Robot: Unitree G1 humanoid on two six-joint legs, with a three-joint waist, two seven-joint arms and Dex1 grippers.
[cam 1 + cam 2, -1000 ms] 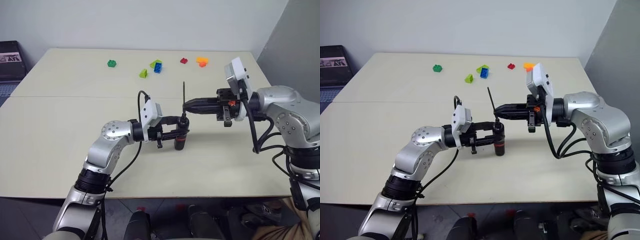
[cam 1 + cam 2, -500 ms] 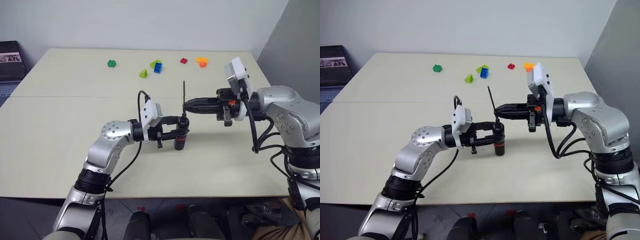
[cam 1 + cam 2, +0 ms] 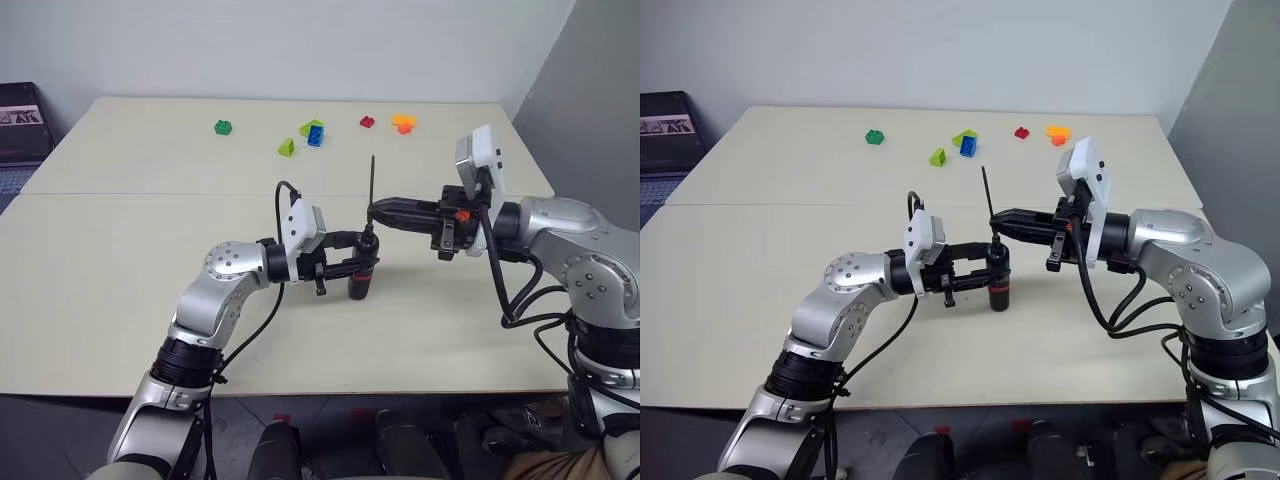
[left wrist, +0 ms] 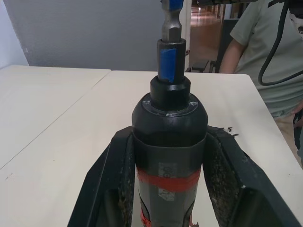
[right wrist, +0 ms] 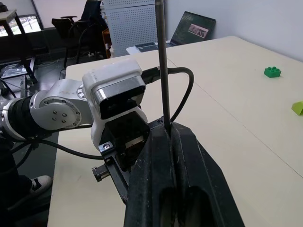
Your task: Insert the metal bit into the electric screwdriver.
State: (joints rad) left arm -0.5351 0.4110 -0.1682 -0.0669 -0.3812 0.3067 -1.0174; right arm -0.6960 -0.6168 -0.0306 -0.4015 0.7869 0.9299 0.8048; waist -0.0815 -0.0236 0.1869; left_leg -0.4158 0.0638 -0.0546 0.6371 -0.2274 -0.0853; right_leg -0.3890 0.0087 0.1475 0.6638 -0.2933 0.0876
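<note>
- Head views show my left gripper [image 3: 352,265] reaching in level from my left, its two black fingers clamped on the electric screwdriver [image 3: 362,272], a pen-shaped tool with a dark grey body, a red band and a narrow black nose. The tool stands upright over the pale beige table [image 3: 150,250], its butt well above the surface and its nose pointing up.
- My right gripper [image 3: 378,212] comes in level from my right, opposite the left one and a little higher. Its fingers are pressed together on the metal bit [image 3: 372,180], a very thin, straight, dark grey rod, pinched near its lower end.
- The relation that matters: the bit stands nearly upright, leaning slightly, directly above the screwdriver's nose. Bit and tool run along almost one line, so I judge the coming move to be a straight push down along that line. My right gripper carries the bit; the left only has to hold the tool steady.
- Left wrist view: a short hexagonal metal stub [image 4: 171,23] sits right at the nose opening [image 4: 171,59], where a blue patch shows. I cannot tell whether it is already seated or only resting there.
- Right wrist view: the bit rises from between my closed fingertips as a needle-like line.
- Small coloured toy bricks [image 3: 315,132] lie well apart, at the table's far side.
</note>
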